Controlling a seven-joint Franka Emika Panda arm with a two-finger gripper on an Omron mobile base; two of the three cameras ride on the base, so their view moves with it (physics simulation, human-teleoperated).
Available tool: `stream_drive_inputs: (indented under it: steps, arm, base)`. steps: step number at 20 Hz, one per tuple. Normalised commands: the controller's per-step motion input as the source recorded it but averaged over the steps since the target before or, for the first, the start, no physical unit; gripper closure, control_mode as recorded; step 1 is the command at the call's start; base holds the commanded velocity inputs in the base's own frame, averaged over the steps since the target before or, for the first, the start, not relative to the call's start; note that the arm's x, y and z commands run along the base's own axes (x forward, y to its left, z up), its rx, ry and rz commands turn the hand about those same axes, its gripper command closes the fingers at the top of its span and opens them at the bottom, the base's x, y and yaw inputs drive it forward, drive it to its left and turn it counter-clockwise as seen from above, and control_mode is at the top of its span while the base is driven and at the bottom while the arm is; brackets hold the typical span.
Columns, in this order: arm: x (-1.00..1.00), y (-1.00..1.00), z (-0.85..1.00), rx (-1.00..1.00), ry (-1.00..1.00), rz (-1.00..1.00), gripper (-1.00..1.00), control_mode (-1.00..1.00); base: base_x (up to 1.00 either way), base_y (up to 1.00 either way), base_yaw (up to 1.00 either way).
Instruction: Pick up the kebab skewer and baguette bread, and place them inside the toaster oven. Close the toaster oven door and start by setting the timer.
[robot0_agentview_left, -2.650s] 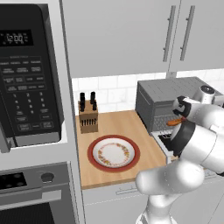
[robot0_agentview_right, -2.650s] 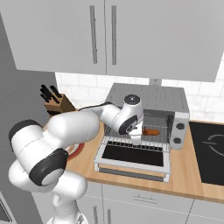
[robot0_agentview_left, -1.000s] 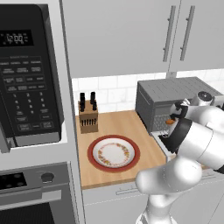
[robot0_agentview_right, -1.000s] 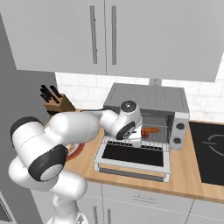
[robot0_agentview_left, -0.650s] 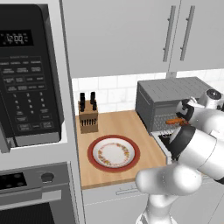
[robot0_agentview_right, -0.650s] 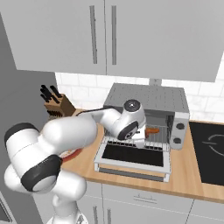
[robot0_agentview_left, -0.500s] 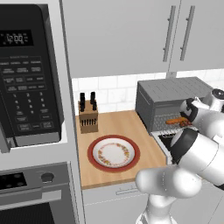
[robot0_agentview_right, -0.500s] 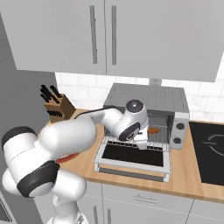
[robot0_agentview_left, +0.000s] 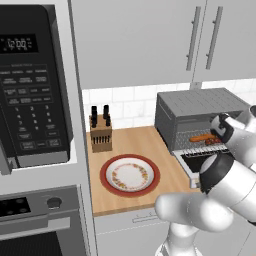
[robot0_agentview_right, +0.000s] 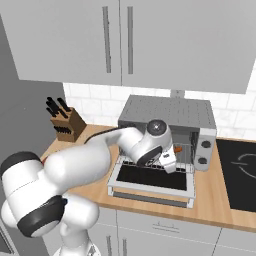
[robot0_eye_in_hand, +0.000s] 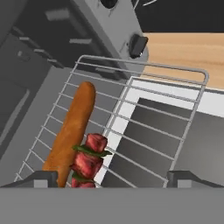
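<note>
Toaster oven (robot0_agentview_right: 167, 117): grey ribbed-top box at the tabletop's rear edge, wire rack pulled out.
Toaster oven door (robot0_agentview_right: 152, 181): dark glass, grey frame, dropped flat open.
Baguette bread (robot0_eye_in_hand: 70, 131): long, orange-brown, lying on the rack.
Kebab skewer (robot0_eye_in_hand: 89, 159): red meat chunks, green pieces, touching the baguette's side.

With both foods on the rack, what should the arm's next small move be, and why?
Probably draw the open gripper straight back out of the toaster oven. The baguette bread and kebab skewer already lie on the wire rack, with nothing between the fingers, while the toaster oven door hangs open and needs closing.
</note>
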Motion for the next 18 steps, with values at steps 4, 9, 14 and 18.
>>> stream_drive_inputs:
  steps: [4, 9, 14, 18]
  arm:
    - [0.0, -0.01, -0.12, -0.24, -0.04, 0.33, -1.0, -1.0]
    - [0.0, 0.0, -0.11, -0.28, -0.04, 0.21, -1.0, -1.0]
    - [0.0, 0.0, -0.01, -0.19, 0.0, 0.13, -1.0, -1.0]
    - [0.0, 0.0, -0.03, -0.2, 0.0, 0.1, -1.0, -1.0]
  base:
    - [0.0, 0.0, 0.0]
    - [0.0, 0.0, 0.0]
    - [0.0, 0.0, 0.0]
    - [0.0, 0.0, 0.0]
